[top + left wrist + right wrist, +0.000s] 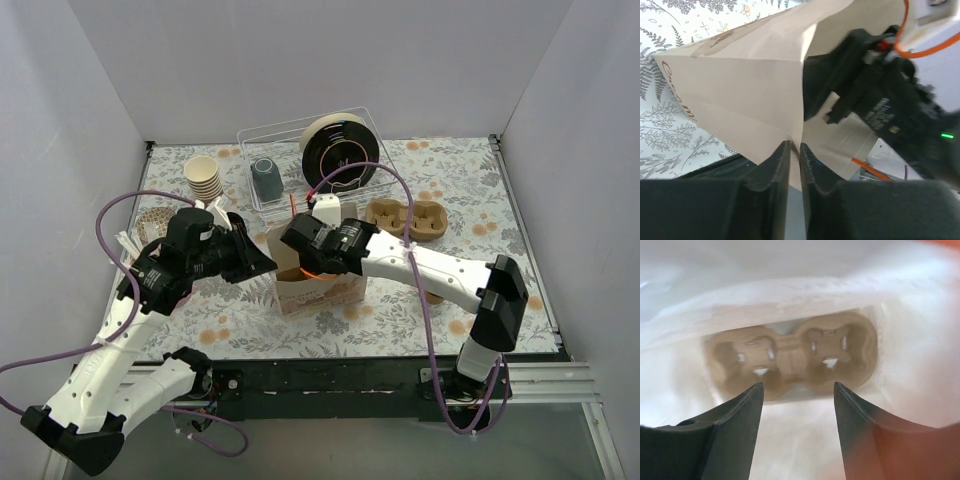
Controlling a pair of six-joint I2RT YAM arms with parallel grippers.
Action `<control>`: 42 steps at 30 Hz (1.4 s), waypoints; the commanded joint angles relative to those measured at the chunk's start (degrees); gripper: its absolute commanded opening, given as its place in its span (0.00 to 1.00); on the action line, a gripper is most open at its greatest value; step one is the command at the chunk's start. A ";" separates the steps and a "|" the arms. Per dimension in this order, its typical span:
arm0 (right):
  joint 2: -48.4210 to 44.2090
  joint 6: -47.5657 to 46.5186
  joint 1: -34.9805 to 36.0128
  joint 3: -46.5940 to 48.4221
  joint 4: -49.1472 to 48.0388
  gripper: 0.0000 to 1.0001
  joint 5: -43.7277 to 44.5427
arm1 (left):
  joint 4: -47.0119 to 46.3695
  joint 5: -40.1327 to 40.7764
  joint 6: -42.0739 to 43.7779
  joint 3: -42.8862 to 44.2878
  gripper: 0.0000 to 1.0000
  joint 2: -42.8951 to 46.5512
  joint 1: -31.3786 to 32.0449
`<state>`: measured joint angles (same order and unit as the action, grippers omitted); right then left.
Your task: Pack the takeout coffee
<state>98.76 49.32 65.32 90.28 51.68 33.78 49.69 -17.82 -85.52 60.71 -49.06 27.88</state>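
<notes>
Early in the packing, by the look of it. Pinches the bag (pixel 320 292) by a side fold with the left gripper (pixel 795 148), jaws narrow with paper caught between, so as to hold the mouth open in the middle of the table (pixel 480 200). Reaches down into that mouth with the right gripper (pixel 797 385), jaws wide and holding nothing. Looks straight down from there onto a carrier (pixel 790 357) lying flat on the bag's floor, with both wells bare. Counts that as the one step done: carrier in, level, ready for cups.

Finds no coffee with any certainty: none in the bag, none in either grip, none plain on the table. Notes a tan patch (pixel 432 297) under the right forearm, near the bag's right side. May be the coffee, but cannot tell, being mostly hidden by the arm.

Sees elsewhere a second carrier (pixel 405 220) behind the right arm and a stack of lidless cups (pixel 203 178) at back left. Sees too a mug (pixel 266 178) and a plate (pixel 340 148) in a clear rack (pixel 290 160) at the back. Treats none of these as the thing to pack.

Leaves most of the work: lifting the right gripper out of the bag, finding and gripping the coffee, lowering it upright into a well, then letting go of the fold. Calls meanwhile for a steady pinch, against slipping paper or a sagging mouth.
</notes>
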 commanded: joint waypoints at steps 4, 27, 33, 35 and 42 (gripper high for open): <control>-11.38 -1.42 -0.02 -0.11 -4.92 0.64 -4.60 | 3.31 0.16 3.33 4.68 0.32 -1.48 -0.02; -19.84 -14.43 -1.77 7.28 -0.63 0.59 4.71 | 9.64 3.32 7.03 13.38 0.42 -11.67 -0.02; -17.38 -16.09 -5.20 7.02 3.87 0.63 2.09 | 8.23 2.71 7.99 13.65 0.24 -12.73 -0.02; -16.68 -17.32 -7.39 6.23 3.43 0.63 0.16 | 7.53 2.18 9.30 13.82 0.14 -12.73 -0.02; -14.39 -19.95 -13.46 5.17 2.47 0.51 -5.56 | 3.32 1.56 13.62 12.77 0.00 -11.33 -0.02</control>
<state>83.92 32.56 53.95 95.79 54.33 30.89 56.71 -14.94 -75.35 72.16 -62.15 27.88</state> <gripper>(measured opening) 0.591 0.010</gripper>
